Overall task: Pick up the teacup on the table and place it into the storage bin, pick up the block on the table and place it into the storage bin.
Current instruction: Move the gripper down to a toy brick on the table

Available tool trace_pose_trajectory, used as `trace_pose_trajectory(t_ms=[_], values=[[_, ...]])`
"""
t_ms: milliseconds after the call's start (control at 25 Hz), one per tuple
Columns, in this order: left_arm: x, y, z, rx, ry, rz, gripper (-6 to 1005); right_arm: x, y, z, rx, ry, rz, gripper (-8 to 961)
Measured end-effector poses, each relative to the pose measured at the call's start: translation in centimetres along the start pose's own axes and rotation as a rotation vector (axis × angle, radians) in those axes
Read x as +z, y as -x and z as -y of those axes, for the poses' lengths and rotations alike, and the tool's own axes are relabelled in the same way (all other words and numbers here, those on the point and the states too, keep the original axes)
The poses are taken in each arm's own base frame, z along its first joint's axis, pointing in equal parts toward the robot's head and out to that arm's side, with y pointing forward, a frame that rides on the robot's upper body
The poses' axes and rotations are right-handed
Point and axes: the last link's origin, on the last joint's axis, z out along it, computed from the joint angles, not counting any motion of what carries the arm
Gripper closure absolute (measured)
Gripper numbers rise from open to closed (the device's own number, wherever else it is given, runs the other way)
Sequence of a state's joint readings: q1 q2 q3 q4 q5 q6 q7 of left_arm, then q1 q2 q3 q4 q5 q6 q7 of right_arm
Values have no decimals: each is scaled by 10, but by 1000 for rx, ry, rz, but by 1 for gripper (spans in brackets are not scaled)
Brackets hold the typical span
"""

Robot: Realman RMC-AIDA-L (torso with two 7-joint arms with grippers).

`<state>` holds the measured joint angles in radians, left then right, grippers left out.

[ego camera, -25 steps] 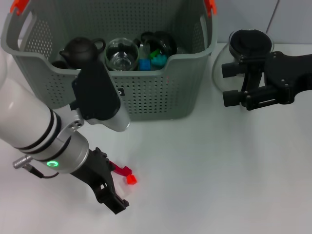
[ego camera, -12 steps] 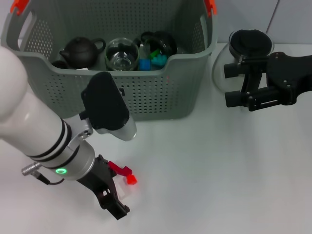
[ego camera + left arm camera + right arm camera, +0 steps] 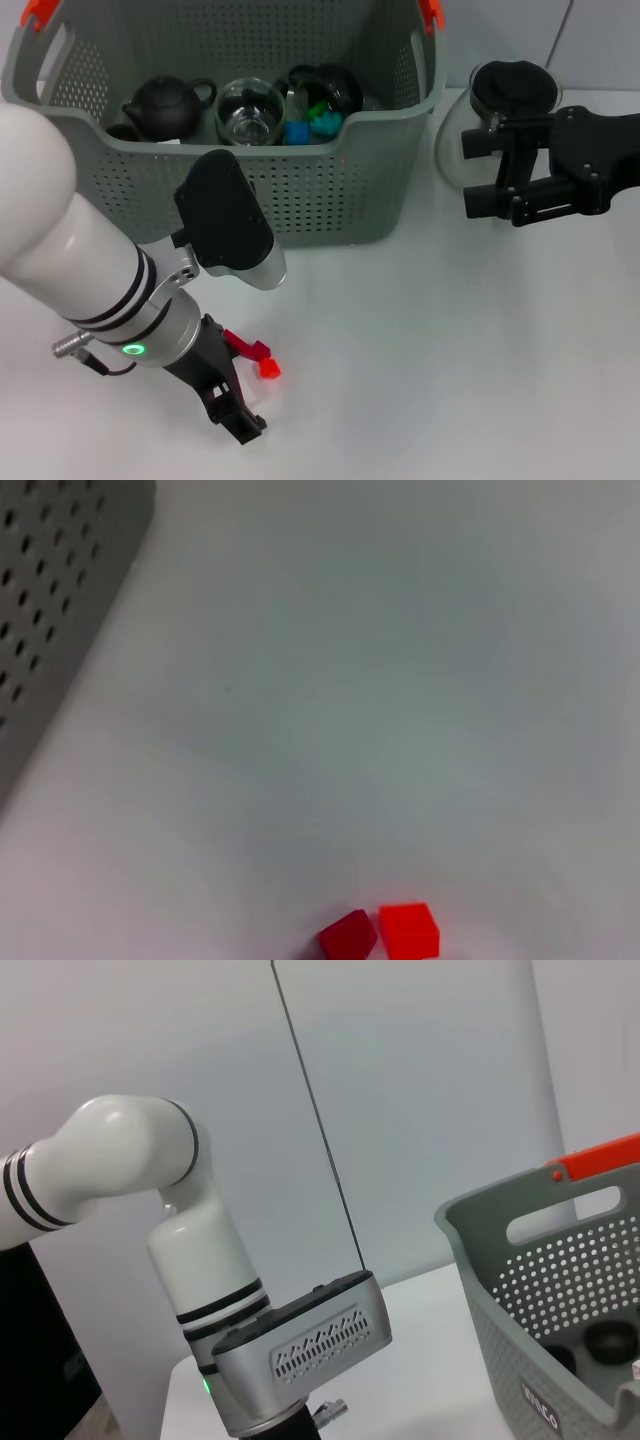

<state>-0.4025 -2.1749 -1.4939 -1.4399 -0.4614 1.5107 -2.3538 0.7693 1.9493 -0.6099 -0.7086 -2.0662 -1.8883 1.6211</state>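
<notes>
With its fingers apart, the left gripper [image 3: 240, 385] should settle squarely astride the block [image 3: 268, 368], then close, while the right gripper [image 3: 478, 172] idles open by the pot [image 3: 510, 92]

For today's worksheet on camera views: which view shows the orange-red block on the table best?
The left wrist view: the orange-red block lies unobstructed on the bare white table, beside a darker red piece. The head view shows it small, close beside the left gripper. The right wrist view does not show it.
</notes>
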Motion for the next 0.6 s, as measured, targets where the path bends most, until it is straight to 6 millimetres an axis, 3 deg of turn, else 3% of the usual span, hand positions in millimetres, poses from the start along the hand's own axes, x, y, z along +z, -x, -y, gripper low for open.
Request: trace_pose_trajectory(t_ms=[240,480,600], values=[[0,-1,0,9,-2,2,59,-2,-1,0,-2,-7,9,28],[1,-3,-1,17,-3,8,259,-4,-2,0,1,-10,12,28],[1,-4,-1,14,-3,10,293,-4,-2,0,-1,-11,11,28]])
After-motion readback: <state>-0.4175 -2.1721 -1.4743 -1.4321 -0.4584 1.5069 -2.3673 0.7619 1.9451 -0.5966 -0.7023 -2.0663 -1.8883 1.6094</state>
